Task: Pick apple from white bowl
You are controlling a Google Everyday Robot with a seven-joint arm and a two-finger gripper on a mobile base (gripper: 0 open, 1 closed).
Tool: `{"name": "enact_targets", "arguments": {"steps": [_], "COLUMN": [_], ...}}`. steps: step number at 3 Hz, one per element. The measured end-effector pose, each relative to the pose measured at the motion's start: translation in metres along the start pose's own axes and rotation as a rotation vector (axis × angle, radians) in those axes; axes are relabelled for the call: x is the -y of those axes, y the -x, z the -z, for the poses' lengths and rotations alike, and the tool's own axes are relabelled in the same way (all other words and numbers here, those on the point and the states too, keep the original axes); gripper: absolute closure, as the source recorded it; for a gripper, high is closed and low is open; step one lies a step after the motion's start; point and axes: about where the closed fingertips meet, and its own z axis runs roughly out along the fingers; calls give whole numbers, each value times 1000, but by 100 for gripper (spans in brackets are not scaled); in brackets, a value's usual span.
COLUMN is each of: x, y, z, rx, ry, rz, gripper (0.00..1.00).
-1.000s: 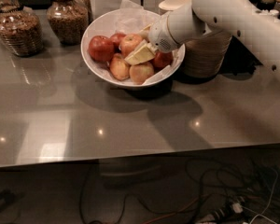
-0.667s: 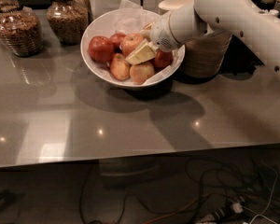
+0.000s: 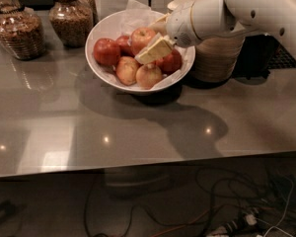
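One firm, likely slick apple [image 3: 142,36] in the white bowl [image 3: 96,37] wants gripping across its middle; pincer [image 3: 150,48] at it, opening unclear.

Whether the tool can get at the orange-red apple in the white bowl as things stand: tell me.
Probably yes. The tool hangs over the white bowl, with the apple between its fingers; nothing lies on top of it, though other apples crowd its sides.

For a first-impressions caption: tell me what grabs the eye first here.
The white bowl heaped with red apples, at the grey table's far middle. The gripper on the white arm from the right hangs right over that fruit. Two filled glass jars stand left of the bowl.
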Motion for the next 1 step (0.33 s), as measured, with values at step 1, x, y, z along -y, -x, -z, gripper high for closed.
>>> {"name": "enact_targets", "arguments": {"steps": [1], "x": [-23], "y": [11], "z": [36], "rx": [30], "ry": [27], "rz": [3], "gripper": [100]}}
